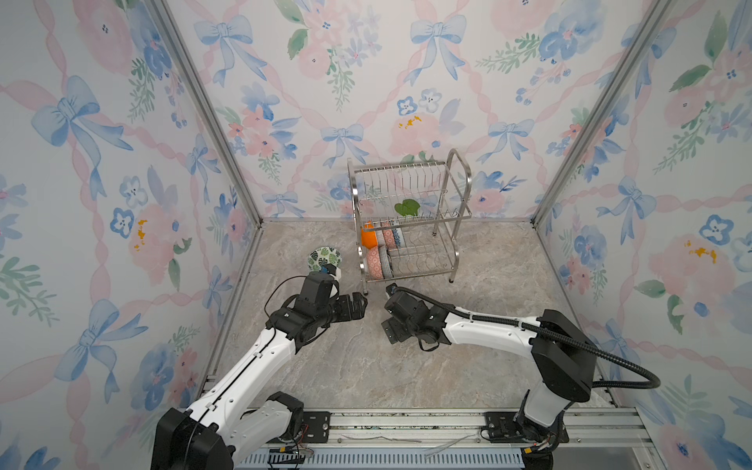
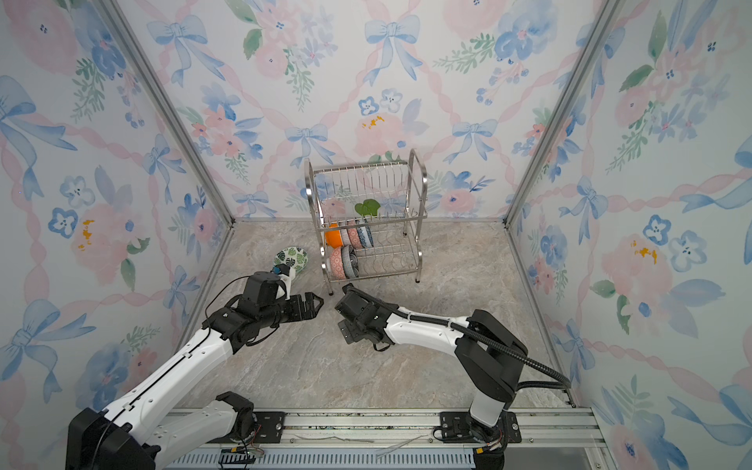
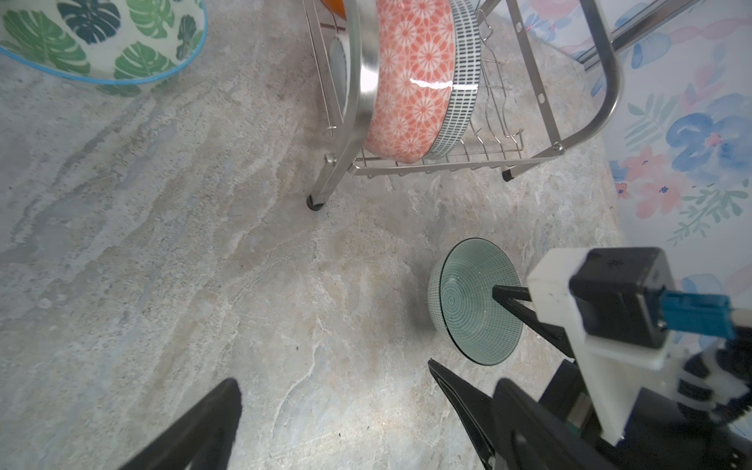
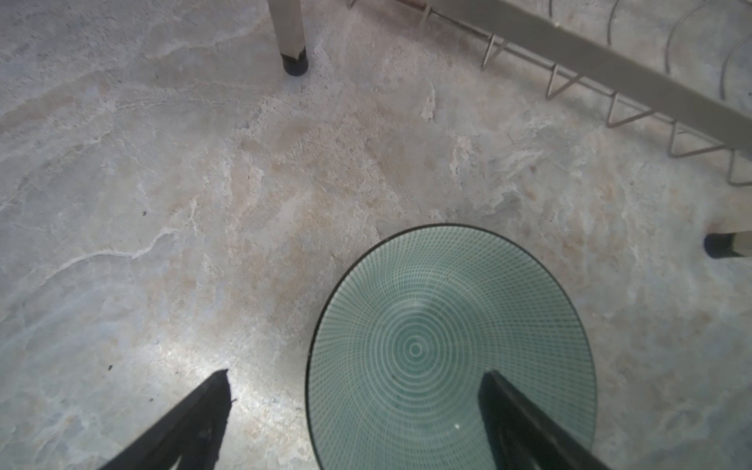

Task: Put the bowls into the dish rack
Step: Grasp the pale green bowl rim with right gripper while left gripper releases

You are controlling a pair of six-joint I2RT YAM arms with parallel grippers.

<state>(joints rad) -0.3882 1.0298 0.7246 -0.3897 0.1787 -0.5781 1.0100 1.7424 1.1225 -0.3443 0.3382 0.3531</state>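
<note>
While my R pincer (image 4: 356, 372) gapes astride the green bowl (image 4: 427, 317), my L pincer (image 3: 331, 371) is apart too, empty; rack (image 3: 360, 81) nearby.

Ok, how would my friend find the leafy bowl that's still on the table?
Find the shiny wire dish rack at the back of the stone-look table. In both top views, the leafy bowl sits on the table just left of it. It is white with big green leaves and a blue rim; the other loose bowl is teal with thin rings.
</note>
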